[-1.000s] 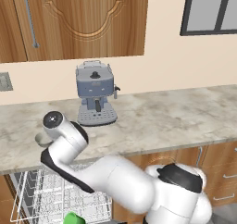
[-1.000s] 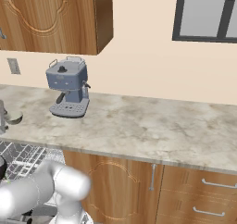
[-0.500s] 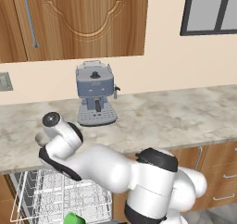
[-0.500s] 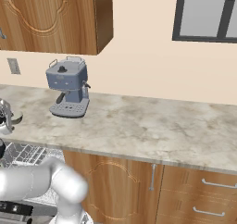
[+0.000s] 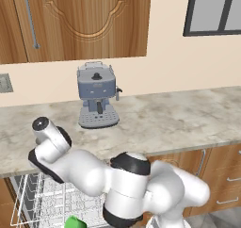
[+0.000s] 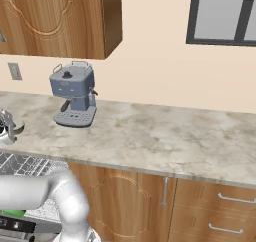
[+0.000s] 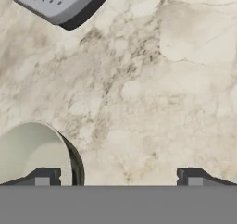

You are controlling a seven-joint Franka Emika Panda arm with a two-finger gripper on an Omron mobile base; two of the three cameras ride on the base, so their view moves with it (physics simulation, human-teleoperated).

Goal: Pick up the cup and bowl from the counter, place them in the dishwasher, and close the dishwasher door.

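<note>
With its jaws spread wide and empty, the gripper hovers over the counter, and the bowl near the counter's front edge sits beside one fingertip, which might knock it off.

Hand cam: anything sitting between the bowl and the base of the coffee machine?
No. In the hand view, only bare marbled counter lies between the bowl and the coffee machine base. The open gripper hangs beside the bowl.
</note>
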